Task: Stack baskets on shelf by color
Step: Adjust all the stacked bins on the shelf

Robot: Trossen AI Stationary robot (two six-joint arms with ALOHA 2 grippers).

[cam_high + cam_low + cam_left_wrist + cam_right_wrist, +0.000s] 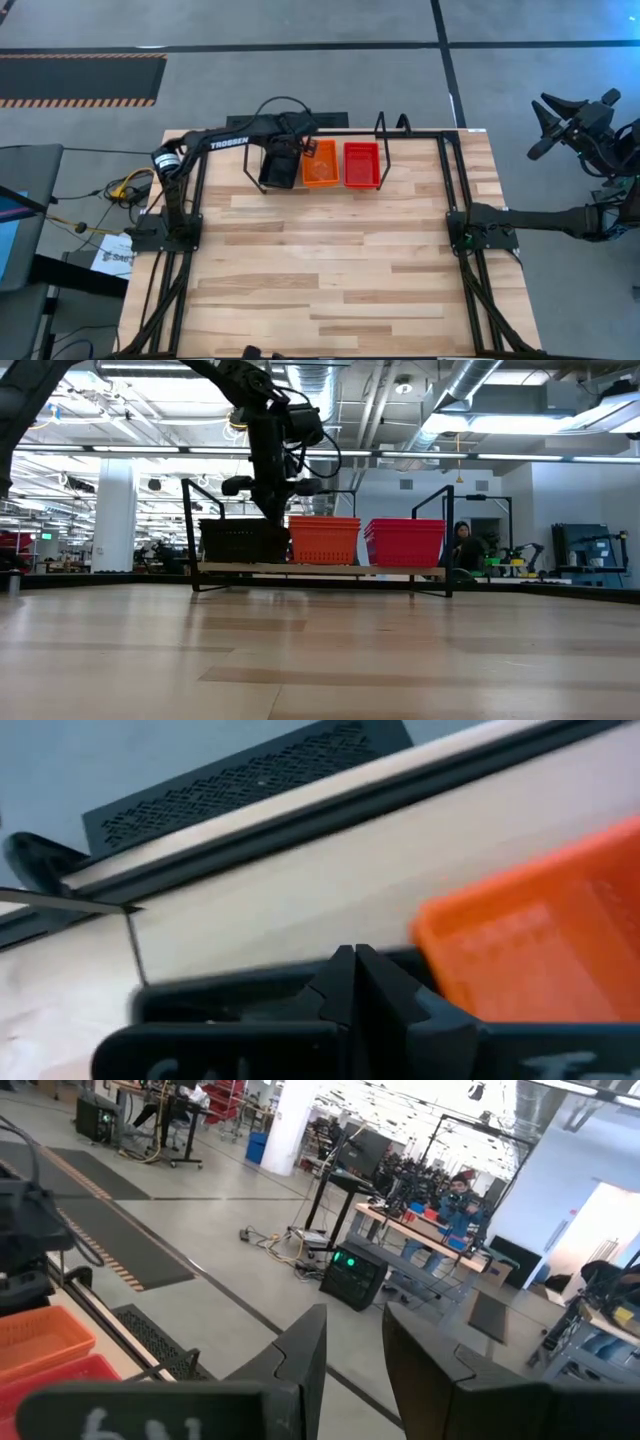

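Fingers [354,982] closed above black baskets [276,170], baskets' length front-to-back

The surface [330,270] is pale wood in butcher-block strips, smooth with a soft satin sheen. The shelf [320,571] is thin black metal wire with a light wooden board as its base. On it, the black baskets [243,541], orange baskets [324,539] and red baskets [405,541] are perforated mesh plastic, the orange and red slightly glossy, the black matt. The left hand [353,982] and right hand [352,1365] look like matt black moulded plastic. The table's frame rails [452,180] are black matt metal.
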